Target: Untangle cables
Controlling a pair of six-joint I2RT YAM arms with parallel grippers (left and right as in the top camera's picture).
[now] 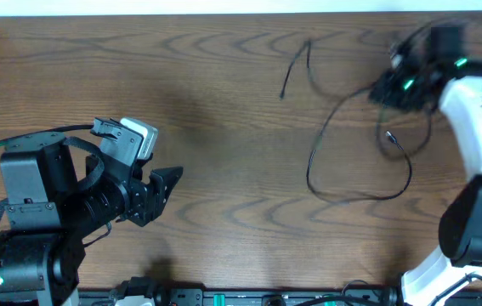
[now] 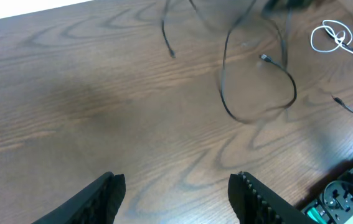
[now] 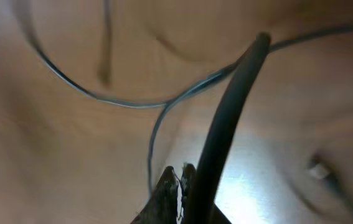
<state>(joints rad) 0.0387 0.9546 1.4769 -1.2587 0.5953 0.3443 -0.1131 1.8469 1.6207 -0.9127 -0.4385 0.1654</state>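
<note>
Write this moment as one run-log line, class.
left claw: open, empty | right claw: shut on black cable | white cable: coiled, untouched

I see the looping cable [image 1: 310, 170] on the counter's [image 1: 223, 102] right half beside the right hand [image 1: 391, 85], the coiled cable [image 2: 335, 38] farther right, the left hand [image 1: 166, 180] well apart at near left.

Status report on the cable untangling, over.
Left gripper open, empty. Right gripper shut, apparently on the black cable, which lies in a loose loop. White cable coiled apart. No obstacles seen.
</note>
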